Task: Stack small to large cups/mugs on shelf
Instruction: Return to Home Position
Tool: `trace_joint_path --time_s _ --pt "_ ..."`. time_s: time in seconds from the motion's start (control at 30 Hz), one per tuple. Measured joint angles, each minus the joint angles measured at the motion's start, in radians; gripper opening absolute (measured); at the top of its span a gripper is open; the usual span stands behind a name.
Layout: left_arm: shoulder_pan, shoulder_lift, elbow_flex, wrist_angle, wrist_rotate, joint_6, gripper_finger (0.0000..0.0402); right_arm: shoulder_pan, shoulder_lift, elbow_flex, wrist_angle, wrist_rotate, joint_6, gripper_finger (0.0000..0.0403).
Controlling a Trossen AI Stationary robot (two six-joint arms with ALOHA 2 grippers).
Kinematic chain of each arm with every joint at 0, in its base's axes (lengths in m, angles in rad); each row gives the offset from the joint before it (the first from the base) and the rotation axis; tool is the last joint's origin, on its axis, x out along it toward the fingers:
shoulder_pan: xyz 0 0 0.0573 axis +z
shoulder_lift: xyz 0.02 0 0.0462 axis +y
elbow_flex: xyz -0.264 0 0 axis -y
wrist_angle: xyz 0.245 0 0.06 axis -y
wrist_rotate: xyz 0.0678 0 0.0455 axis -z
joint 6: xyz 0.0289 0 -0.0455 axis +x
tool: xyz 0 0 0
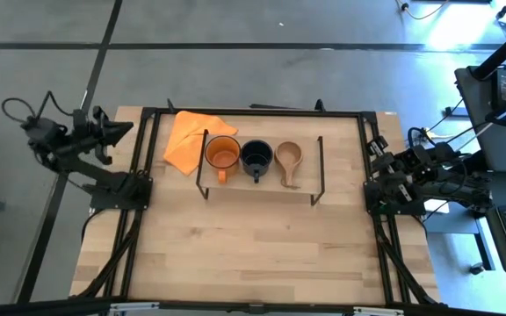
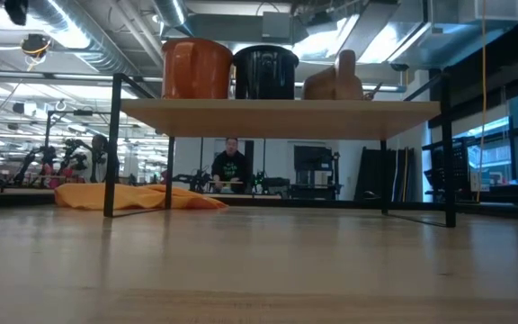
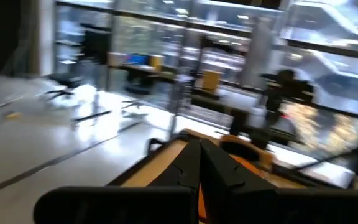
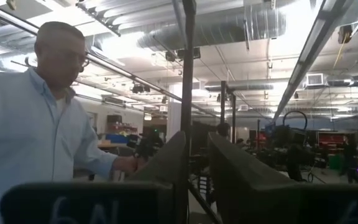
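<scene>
Now the left gripper [image 1: 123, 132] sits closed at the wooden table's [image 1: 262, 254] upper-left corner. On the low light-wood, wire-legged shelf [image 2: 277, 110] at upper centre stand an orange mug [image 1: 222, 154], a dark navy mug [image 1: 256, 157] and a small tan wooden long-handled cup [image 1: 289, 158]. At the right edge, the right gripper [image 1: 379, 151] is slightly parted, holding nothing.

Near half of tabletop [image 1: 253, 254]: unobstructed. Far half: shelf [image 1: 262, 191] carrying orange mug [image 1: 222, 155], dark mug [image 1: 256, 157], wooden cup [image 1: 289, 160]; orange cloth [image 1: 183, 140] partly beneath its left end.
</scene>
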Motion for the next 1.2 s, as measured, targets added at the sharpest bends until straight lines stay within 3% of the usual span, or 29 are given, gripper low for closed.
trace_joint_path --time_s 0.1,0.23,0.33,0.43,0.5,0.7,0.9,1.2 --pt "0.114 0.0 -0.017 0.035 0.026 -0.04 0.0 0.0 -0.001 0.0 0.0 -0.016 0.0 0.0069" --pt "0.275 0.002 -0.084 0.183 0.162 -0.011 0.0 0.0 -0.001 0.0 0.0 -0.039 0.009 0.0069" --pt "0.382 0.0 -0.132 0.259 0.168 -0.009 0.0 0.0 -0.001 0.0 -0.001 -0.038 0.025 0.0069" --pt "0.449 0.001 -0.183 0.27 0.321 -0.009 0.0 0.0 -0.001 0.0 -0.014 -0.038 0.023 0.0069" --pt "0.473 0.001 -0.219 0.277 0.386 -0.017 0.0 0.0 -0.001 -0.006 -0.015 -0.038 0.016 0.0069" --pt "0.492 0.001 -0.291 0.326 0.429 -0.009 0.0 0.0 -0.001 -0.099 0.074 -0.012 0.021 0.0069" --pt "0.492 0.001 -0.297 0.227 0.466 -0.035 0.0 0.0 -0.001 -0.219 0.235 0.0 0.064 0.0069" --pt "0.491 0.0 -0.321 0.146 0.473 -0.068 0.0 0.0 -0.001 -0.285 0.235 -0.019 0.075 0.0069"
